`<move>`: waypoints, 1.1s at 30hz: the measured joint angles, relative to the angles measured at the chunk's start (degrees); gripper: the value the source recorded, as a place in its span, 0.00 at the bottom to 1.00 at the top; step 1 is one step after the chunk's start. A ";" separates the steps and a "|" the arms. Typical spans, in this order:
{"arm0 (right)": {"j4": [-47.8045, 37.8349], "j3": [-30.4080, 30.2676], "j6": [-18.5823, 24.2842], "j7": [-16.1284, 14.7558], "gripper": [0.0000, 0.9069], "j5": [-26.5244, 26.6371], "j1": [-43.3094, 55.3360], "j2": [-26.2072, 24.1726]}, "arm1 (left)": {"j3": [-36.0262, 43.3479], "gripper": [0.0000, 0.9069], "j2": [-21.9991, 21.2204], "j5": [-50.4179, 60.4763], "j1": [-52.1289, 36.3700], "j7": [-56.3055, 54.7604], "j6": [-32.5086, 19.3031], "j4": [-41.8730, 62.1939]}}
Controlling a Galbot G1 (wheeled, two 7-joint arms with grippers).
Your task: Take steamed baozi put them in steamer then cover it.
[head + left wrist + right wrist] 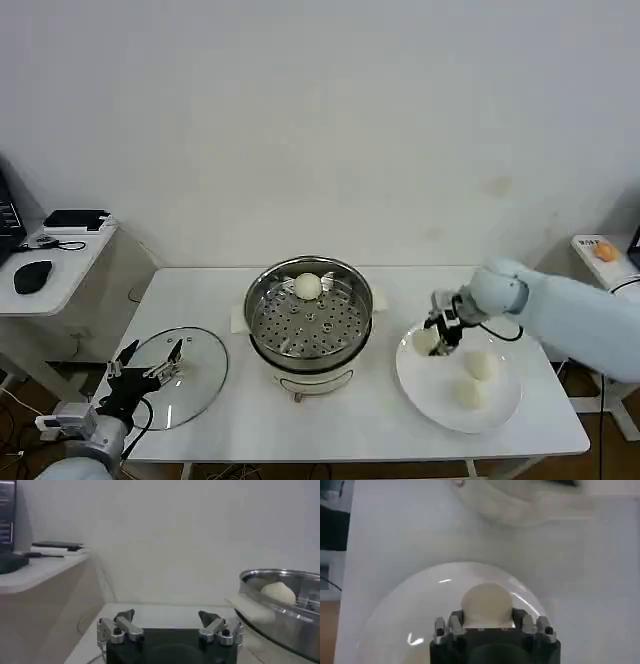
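1. One baozi (307, 286) lay on the perforated tray of the steamer (309, 312).
2. Right gripper (437, 340) straddled a second baozi (487, 605) on the white plate (458, 415) — fingers apparently closed on it.
3. Two buns left; glass lid (183, 375) off. Left gripper (170, 626) spread wide, idle.

Your right arm reaches in from the right side, its forearm angling down and inward, wrist bent so the right gripper (437, 336) points downward. In the right wrist view its fingers (454, 622) stand apart on either side of a round bun (486, 606), which sits between the fingertips; you cannot tell from here whether the pads press it. Your left arm sits low at the near left corner, parked. The left gripper (167, 620) points forward and level, its two dark-tipped fingers (125, 616) spread wide with nothing between them.
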 measured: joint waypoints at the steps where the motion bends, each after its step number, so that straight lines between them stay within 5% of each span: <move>1: 0.17 -0.58 -0.07 0.00 0.72 0.56 1.51 0.02 | 0.08 1.00 0.11 0.00 -0.06 -0.08 0.13 -0.09; 16: 1.51 -7.89 -5.37 4.69 0.73 14.64 20.51 10.67 | -0.20 1.00 0.54 0.94 -0.72 -0.33 0.73 -0.97; 33: -7.71 -10.89 -13.71 12.62 0.73 27.86 18.54 33.15 | -0.84 1.00 0.38 1.96 -0.15 -0.33 0.82 -2.59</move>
